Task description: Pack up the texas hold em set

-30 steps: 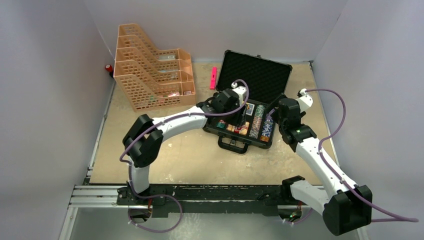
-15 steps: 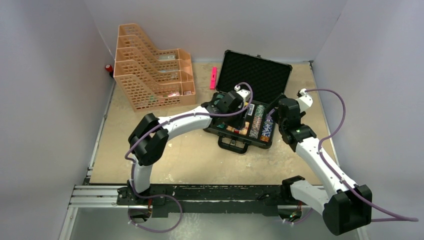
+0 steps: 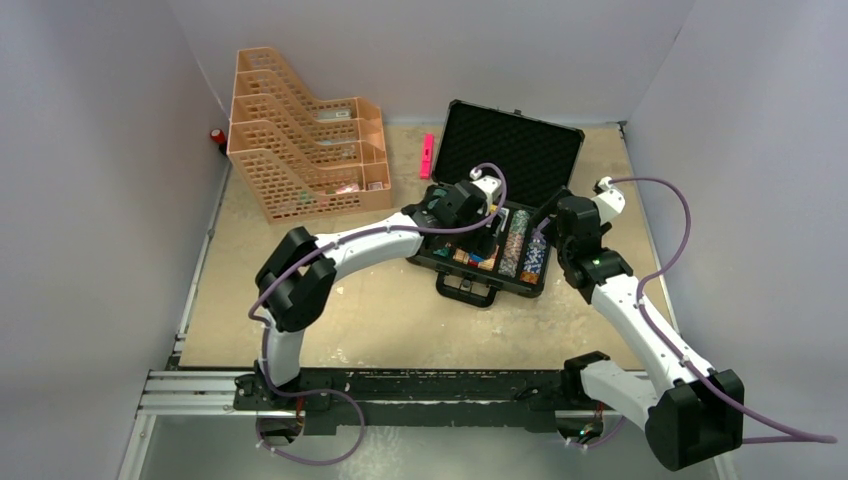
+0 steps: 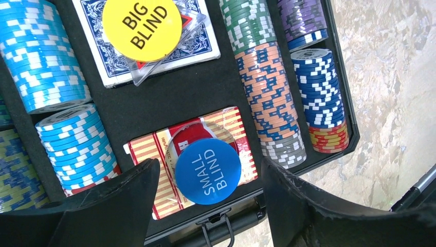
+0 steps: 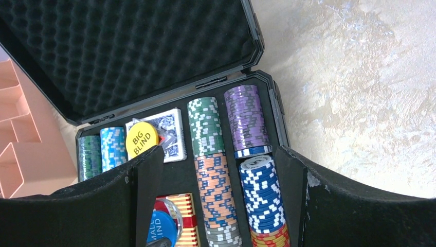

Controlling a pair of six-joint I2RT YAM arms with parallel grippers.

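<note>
Mottled beige desk (image 3: pixel 350 310) carries the black hard-shell case (image 3: pixel 470 285), which sits mid-desk with its foam-lined lid (image 5: pixel 128 51) standing open at the far side. The left gripper (image 4: pixel 209 165) hangs low over the near end of the tray with its jaws spread wide and holding nothing. Between them, touching neither, the blue "SMALL BLIND" disc (image 4: pixel 207 171) lies on the red striped card deck (image 4: pixel 149 154). The yellow "BIG BLIND" disc (image 4: pixel 141 23) rests on the blue-backed deck (image 4: pixel 200 49), and rows of striped poker chips (image 4: pixel 270 98) fill the slots either side. The right gripper (image 5: pixel 220 152) hovers over the tray's right side, likewise released and empty. The loading step looks finished. The next move probably calls for lifting both arms clear of the tray, then swinging the lid down and latching it.
</note>
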